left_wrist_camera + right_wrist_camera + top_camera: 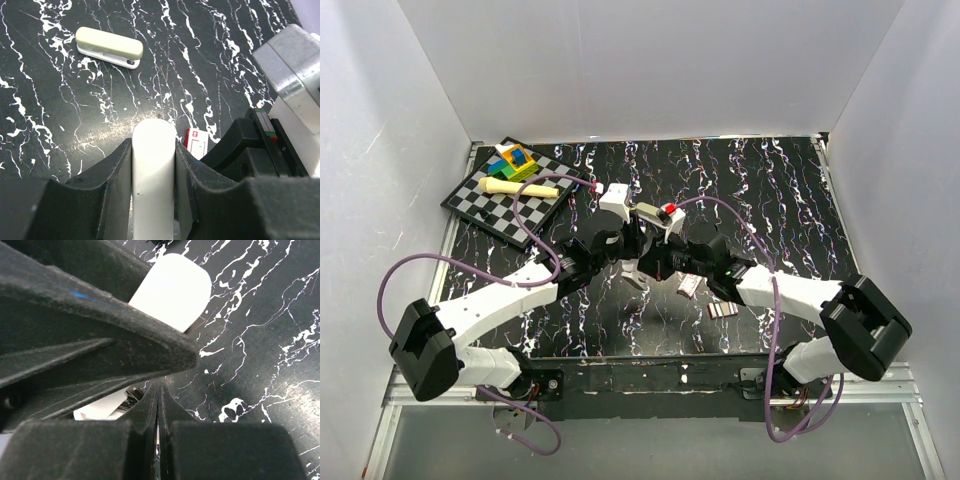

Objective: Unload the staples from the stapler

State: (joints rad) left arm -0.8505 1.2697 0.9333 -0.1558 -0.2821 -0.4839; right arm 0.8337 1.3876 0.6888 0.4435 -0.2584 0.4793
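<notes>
While looking down from the top camera, found left gripper (620,245) and right gripper (645,262) nose to nose, just on the arm-base side of the beige stapler (647,210). Cannot make out the stapler itself between them from up here. Judged a two-handed arrangement: one side to steady the body, the other to work at the staple channel.

Left wrist view: found left gripper (153,147) clamped on the stapler (153,132), one finger along each long flank. Long axis in line with the fingers. Rounded end poking out past the fingertips, aimed away from the wrist at a spot right of the beige stapler (109,47) and well short of it. Lifted off the tabletop (50,125). Noted a red-and-white box (197,142) just beside the right-hand finger, nearer the wrist than the beige stapler.

Right wrist view: beige stapler out of frame. Found right gripper (158,395) with fingers pressed together, no gap showing. Cannot tell if pinching anything thin. Saw the stapler (172,290) as a white rounded end and another white part with dark metal beyond the fingertips, half hidden by what looks like the left gripper's finger. Probably placed to pull at the underside; not confirmed.
</notes>
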